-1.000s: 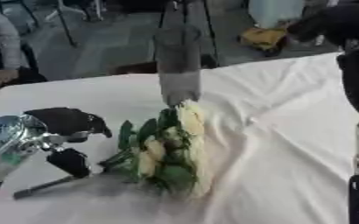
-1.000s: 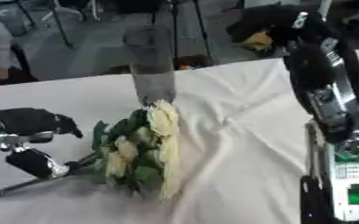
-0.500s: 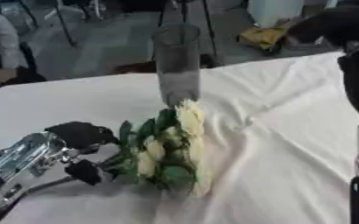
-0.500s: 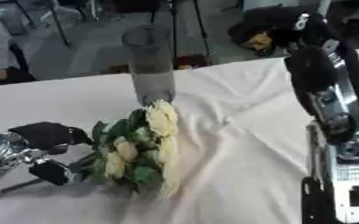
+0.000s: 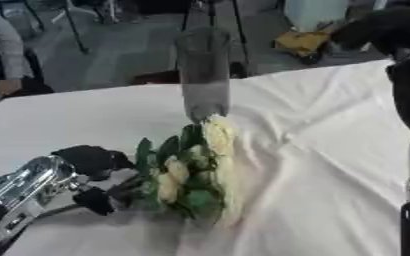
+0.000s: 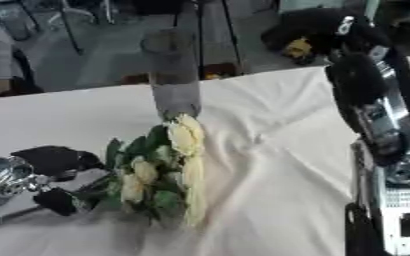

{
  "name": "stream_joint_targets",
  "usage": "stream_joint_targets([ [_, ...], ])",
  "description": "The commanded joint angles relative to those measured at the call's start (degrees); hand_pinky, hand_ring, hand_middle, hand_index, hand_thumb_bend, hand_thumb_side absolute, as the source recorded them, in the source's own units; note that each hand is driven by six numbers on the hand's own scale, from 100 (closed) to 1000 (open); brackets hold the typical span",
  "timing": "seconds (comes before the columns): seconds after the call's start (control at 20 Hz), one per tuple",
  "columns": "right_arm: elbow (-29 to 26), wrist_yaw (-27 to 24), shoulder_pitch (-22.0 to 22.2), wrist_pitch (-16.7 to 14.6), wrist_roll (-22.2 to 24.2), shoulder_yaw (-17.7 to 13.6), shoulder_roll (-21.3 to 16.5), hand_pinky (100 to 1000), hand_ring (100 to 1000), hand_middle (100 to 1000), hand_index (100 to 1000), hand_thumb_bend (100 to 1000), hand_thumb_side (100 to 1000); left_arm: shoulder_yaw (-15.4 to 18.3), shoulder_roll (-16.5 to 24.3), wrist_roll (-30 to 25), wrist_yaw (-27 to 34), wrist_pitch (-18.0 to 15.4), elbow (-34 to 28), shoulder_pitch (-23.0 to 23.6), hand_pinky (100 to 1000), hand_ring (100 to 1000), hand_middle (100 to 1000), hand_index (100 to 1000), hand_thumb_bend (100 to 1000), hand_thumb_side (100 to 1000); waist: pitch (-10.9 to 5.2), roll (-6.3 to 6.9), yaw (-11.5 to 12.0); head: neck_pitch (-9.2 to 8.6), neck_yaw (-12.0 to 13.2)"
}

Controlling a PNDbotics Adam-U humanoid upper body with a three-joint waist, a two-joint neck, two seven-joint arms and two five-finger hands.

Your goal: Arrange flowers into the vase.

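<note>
A tall clear glass vase stands upright near the table's far edge. Just in front of it a bunch of cream-white roses with green leaves lies flat on the white cloth, blooms toward the vase, stems toward the lower left. My left hand has come in from the lower left to the stem end. Its dark fingers lie above the stems and its thumb below, spread apart and not closed on them. My right hand is held high at the upper right, far from the flowers.
A wrinkled white cloth covers the table. My right arm runs down the right edge of the view. Beyond the far edge are chair legs, a yellow object on the floor and a seated person at the upper left.
My left hand has moved down at the stem end of the bunch. The flowers, the vase and the right arm have stayed put.
</note>
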Motion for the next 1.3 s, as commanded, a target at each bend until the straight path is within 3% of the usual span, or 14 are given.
stream_joint_targets([
  [0.05, -1.05, -0.7, -0.7, 0.13, 0.07, -0.11, -0.49, 741, 712, 593, 818, 204, 1000, 1.52, 2.36, -1.21, 0.65, 0.5, -1.3, -0.08, 819, 870, 935, 1000, 274, 758, -0.71, -0.15, 0.19, -0.72, 0.14],
  [0.55, -1.05, -1.04, -0.94, 0.12, 0.25, -0.13, -0.45, 741, 712, 591, 818, 208, 1000, 0.82, 1.92, -5.04, 0.61, 0.13, -0.32, 0.25, 821, 873, 945, 1000, 252, 733, -0.32, -0.34, -0.01, -1.22, 0.45],
  [0.9, -1.05, -1.29, -0.93, 0.17, 0.42, -0.2, -0.52, 742, 712, 590, 817, 209, 1000, 0.76, 0.31, -3.43, -1.94, -0.51, 1.94, 0.09, 817, 868, 931, 999, 252, 741, -0.11, -0.38, -0.07, -1.45, 0.52],
  [1.25, -1.05, -1.51, -0.91, 0.23, 0.45, -0.34, -0.54, 742, 712, 589, 816, 209, 1000, 1.16, -1.5, 0.64, -4.94, -0.55, 5.39, 0.06, 795, 835, 866, 952, 162, 719, 0.01, -0.45, -0.22, -1.68, 0.58],
  [1.3, -1.05, -1.53, -0.87, 0.25, 0.45, -0.36, -0.57, 742, 712, 588, 817, 210, 1000, 1.23, -1.62, 1.33, -4.98, -0.48, 5.59, 0.03, 762, 795, 813, 912, 117, 706, 0.06, -0.45, -0.22, -1.66, 0.59],
])
